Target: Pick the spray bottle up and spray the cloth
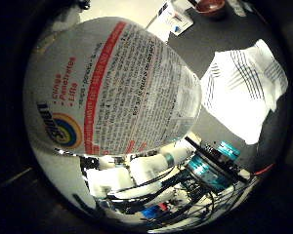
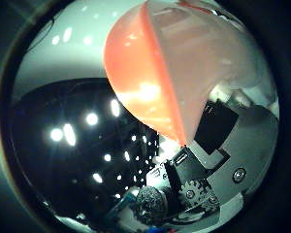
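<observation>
Against the palm, one spray bottle (image 1: 112,87), apparently gripped by hand (image 1: 151,175); one cloth (image 1: 244,92) nearby.

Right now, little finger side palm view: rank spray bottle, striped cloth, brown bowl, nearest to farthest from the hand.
1. Spray bottle: fills much of the view, right against the palm.
2. Striped cloth: on the dark table beyond the bottle.
3. Brown bowl: at the table's far edge, past the cloth.

I note a dark grey tabletop (image 1: 205,41) as the work surface. At its far side stands a reddish-brown bowl (image 1: 211,7), with a white printed card (image 1: 173,18) just beside it. In the thumb side view, a pale ceiling (image 2: 63,53) carries small bright lights (image 2: 68,35).
</observation>
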{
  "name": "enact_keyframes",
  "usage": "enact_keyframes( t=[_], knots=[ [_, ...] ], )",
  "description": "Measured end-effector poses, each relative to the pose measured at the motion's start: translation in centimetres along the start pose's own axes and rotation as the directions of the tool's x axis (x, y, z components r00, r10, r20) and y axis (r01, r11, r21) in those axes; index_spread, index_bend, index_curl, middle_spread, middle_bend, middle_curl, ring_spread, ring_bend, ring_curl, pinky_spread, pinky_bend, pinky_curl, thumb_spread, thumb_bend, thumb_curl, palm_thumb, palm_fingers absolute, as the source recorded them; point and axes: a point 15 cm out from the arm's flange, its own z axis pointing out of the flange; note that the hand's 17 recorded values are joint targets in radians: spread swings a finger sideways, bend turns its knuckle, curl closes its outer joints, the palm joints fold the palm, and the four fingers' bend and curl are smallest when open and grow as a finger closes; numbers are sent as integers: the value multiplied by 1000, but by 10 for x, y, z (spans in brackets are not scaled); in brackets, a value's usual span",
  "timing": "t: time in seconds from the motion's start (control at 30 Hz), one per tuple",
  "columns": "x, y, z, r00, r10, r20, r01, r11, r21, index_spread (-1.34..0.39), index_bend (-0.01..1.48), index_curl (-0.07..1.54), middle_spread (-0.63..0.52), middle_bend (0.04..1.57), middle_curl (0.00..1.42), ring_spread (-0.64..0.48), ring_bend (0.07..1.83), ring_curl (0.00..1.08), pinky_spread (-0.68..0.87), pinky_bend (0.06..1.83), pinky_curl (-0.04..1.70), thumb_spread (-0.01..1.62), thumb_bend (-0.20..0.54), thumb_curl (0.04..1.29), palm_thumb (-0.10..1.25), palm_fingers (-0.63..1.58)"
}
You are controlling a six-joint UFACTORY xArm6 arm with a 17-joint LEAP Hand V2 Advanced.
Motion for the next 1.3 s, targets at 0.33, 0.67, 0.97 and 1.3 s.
enact_keyframes(
  t=[0.33,0.67,0.97,1.3],
  knots=[
    [40,-34,57,981,-154,-117,148,987,-56,-273,1151,642,-172,1325,669,-209,1451,558,-286,1247,761,496,-17,1082,1037,1225],
    [93,-72,92,982,-158,-107,148,985,-91,-274,1151,641,-172,1326,668,-209,1451,558,-287,1245,764,490,-18,1081,1038,1225],
    [144,-90,106,986,-135,-101,126,987,-96,-272,1154,641,-172,1325,669,-209,1450,558,-287,1243,766,490,-17,1080,1037,1227],
    [190,-94,120,982,-121,-149,110,991,-74,-267,1154,639,-172,1324,669,-209,1449,558,-287,1242,768,463,-18,1076,1034,1227]
  ],
)
